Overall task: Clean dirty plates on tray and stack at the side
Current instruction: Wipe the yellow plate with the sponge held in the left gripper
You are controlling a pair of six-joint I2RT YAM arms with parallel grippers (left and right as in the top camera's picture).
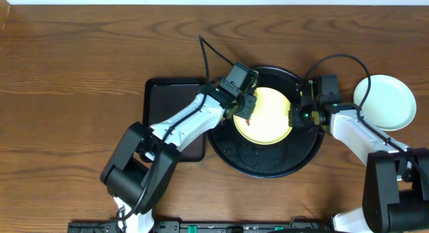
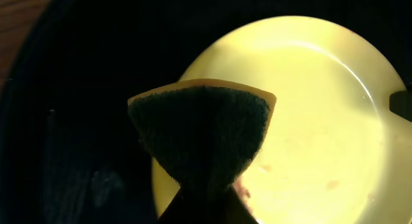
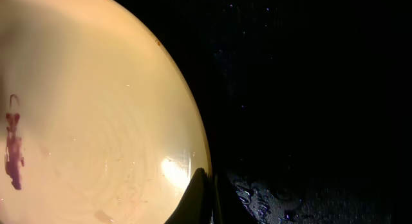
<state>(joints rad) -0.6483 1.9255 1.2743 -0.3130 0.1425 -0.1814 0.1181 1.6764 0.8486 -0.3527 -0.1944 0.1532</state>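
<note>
Yellow plate (image 1: pixel 263 117) lies inside the tray (image 1: pixel 268 163), in the upper half of it, near the middle of the overhead frame. The tray is round and black and it stands on the bench (image 1: pixel 80 59).

The left gripper (image 1: pixel 247 106) is over the upper left edge of the plate. It is closed on a sponge (image 2: pixel 203 130). In the left wrist view the sponge shows a dark rough face with a thin yellow layer along its top edge, and it hangs over the left rim of the plate, partly over the black tray. If the sponge touches the plate, I cannot tell. A few faint brown spots (image 2: pixel 331 184) are on the plate at the lower right of this view.

The right gripper (image 1: pixel 297 116) is at the right edge of the plate. In the right wrist view its fingers (image 3: pixel 196 195) stand almost together at the bottom of the frame, with the plate rim between them, so it pinches the rim. A red-brown smear (image 3: pixel 13 150) is on the plate at the left edge of this view. Small water drops (image 3: pixel 257 198) lie on the tray floor beside the fingers.

A mint plate (image 1: pixel 385 102) sits on the bench at the right edge of the overhead frame, apart from the tray. If another plate is under it, I cannot tell. A small tray (image 1: pixel 171 99), rectangular and black, is just left of the round one, partly under the left arm.
</note>
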